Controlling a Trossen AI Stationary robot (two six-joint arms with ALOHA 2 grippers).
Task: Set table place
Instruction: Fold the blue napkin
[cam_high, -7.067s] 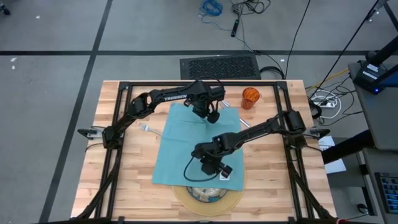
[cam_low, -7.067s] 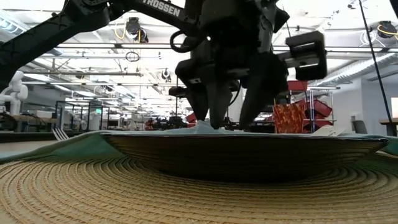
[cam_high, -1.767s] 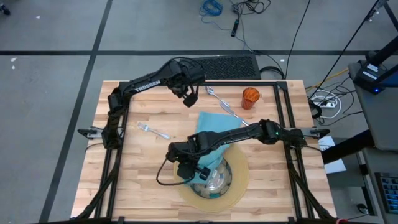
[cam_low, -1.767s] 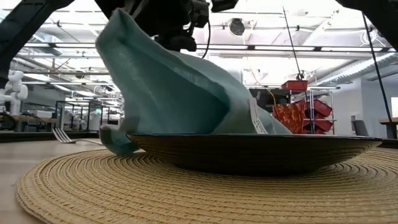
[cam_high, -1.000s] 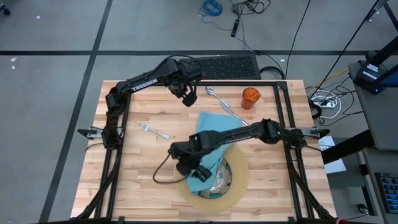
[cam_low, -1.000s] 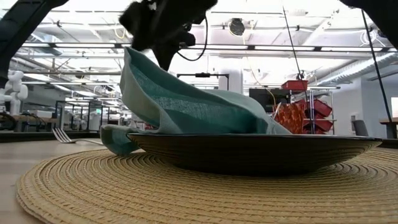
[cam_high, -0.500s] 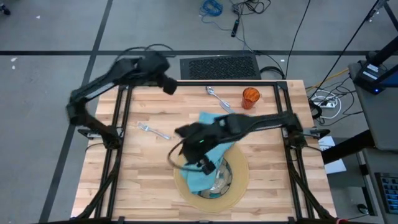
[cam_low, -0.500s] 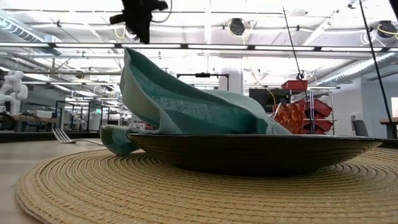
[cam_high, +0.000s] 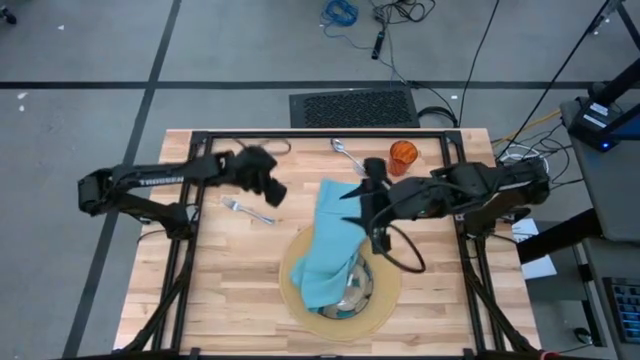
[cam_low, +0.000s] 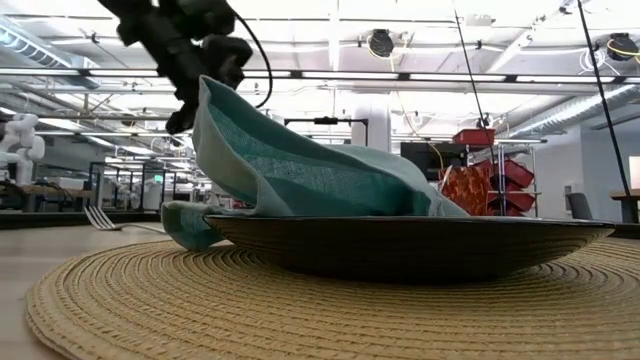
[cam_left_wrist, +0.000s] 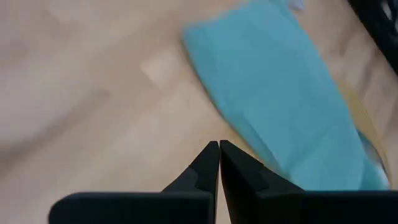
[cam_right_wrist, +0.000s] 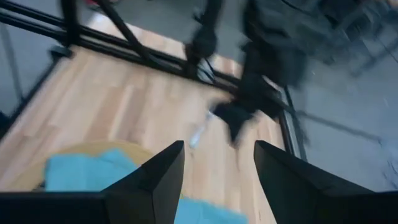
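Overhead and level views of a place setting on the wooden counter (cam_high: 225, 290). The teal napkin (cam_high: 332, 240) lies crumpled, one end draped into the glass plate (cam_high: 362, 290), which sits on the round woven mat (cam_high: 385, 300); the other end trails onto the counter toward the spoon (cam_high: 343, 152). The orange cup (cam_high: 402, 156) stands near the far edge; the fork (cam_high: 247, 209) lies left of the mat. Left tool (cam_high: 270, 188), fingers pressed together and empty, hangs just beside the fork. Right tool (cam_high: 368, 192), fingers spread and empty, hangs over the napkin's far end
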